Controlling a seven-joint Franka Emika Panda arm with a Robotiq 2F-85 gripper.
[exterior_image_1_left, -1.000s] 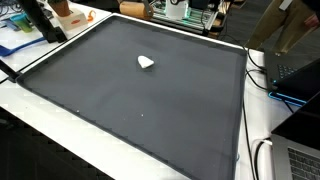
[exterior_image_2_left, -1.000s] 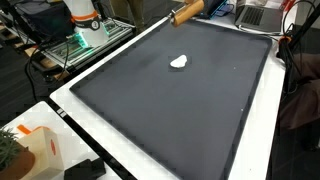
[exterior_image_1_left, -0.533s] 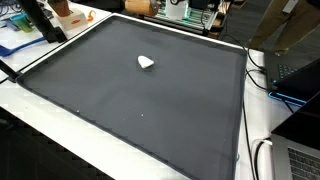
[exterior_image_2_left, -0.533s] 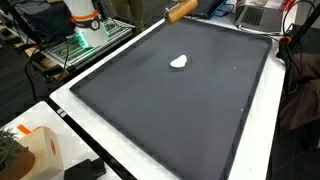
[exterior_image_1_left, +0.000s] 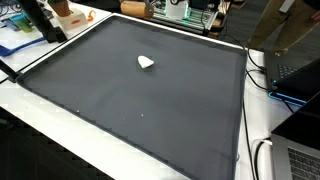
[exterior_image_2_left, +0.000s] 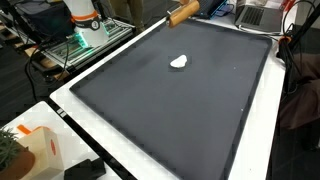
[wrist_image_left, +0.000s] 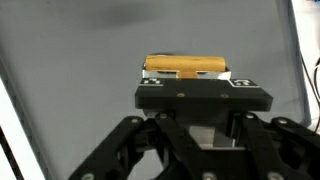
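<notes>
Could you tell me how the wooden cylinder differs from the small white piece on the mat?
The wooden cylinder is tan and elongated; the white piece is pale and stubby. The wooden cylinder is clamped in the gripper, off the mat; the white piece lies free on it. Both are small.

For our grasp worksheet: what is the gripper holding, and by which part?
A wooden cylinder, lying crosswise in the gripper, apparently clamped by its middle.

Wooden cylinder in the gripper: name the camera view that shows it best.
The wrist view: the wooden cylinder lies crosswise, close up, in the half-open gripper. An exterior view shows the cylinder only small and brown, over the dark mat's far edge; the other shows it there too.
</notes>
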